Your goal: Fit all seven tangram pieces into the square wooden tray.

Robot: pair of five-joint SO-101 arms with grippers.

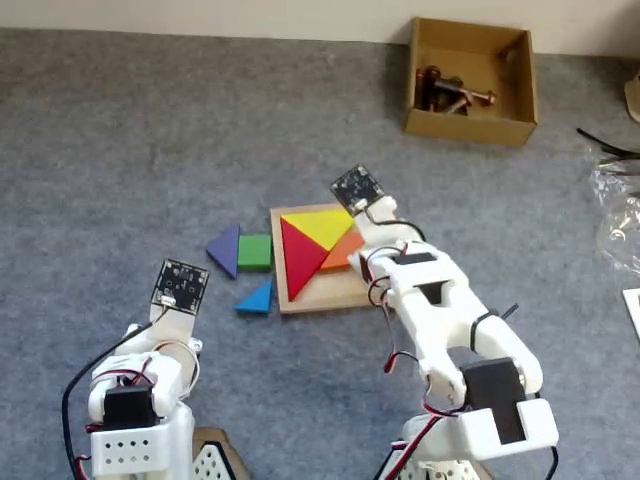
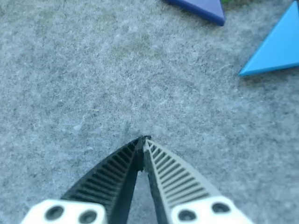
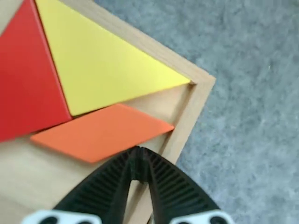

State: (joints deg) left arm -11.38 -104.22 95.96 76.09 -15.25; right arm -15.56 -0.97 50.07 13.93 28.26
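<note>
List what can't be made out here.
- High view: right arm hides the tray's right side and part of the orange piece.
- High view: cardboard box contents too small to identify.
- Left wrist view: purple piece and blue triangle cut off by the frame edge.

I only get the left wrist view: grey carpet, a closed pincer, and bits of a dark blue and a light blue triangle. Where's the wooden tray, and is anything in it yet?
Observer: The tray lies beside those triangles, toward the other arm. It holds a red triangle, a yellow triangle and an orange piece.
Operator: What's the other arm doing?
Observer: The right gripper is shut and sits over the tray, right by the orange piece.
Operator: Are there more pieces outside?
Observer: A green square lies between the dark blue triangle and the tray.
</note>
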